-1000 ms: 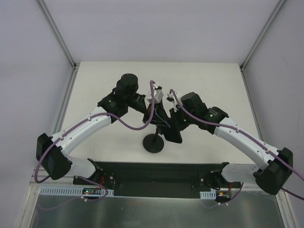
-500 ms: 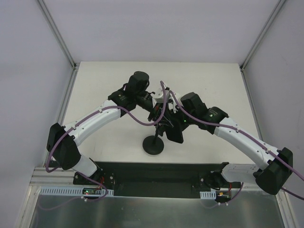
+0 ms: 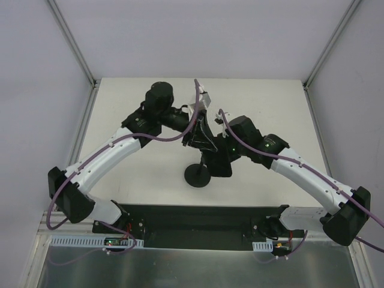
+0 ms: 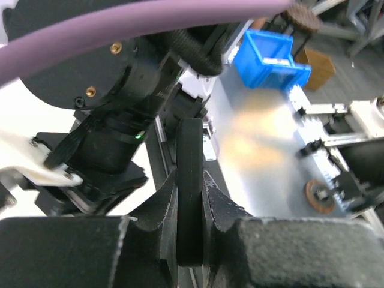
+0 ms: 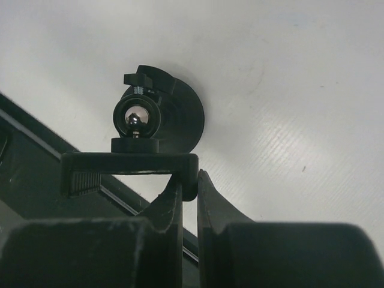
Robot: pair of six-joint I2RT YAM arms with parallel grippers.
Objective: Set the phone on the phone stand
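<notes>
Since half a second ago, the left arm's elbow has been swung back to the left and its wrist drawn farther up the table. The slim, flat, all-black phone [image 4: 190, 150] is seen edge-on, clamped between the fingers of the left gripper [image 4: 190, 180], close to the top of the small black phone stand [image 3: 197, 176]. The stand's round disc base is held in the air over the white table [image 3: 270, 102]. The stand's top bracket [image 5: 129, 163] is pinched by the right gripper [image 5: 189, 183]. A white label on a blue plastic bin [image 4: 270, 57] is too blurred to be read.
</notes>
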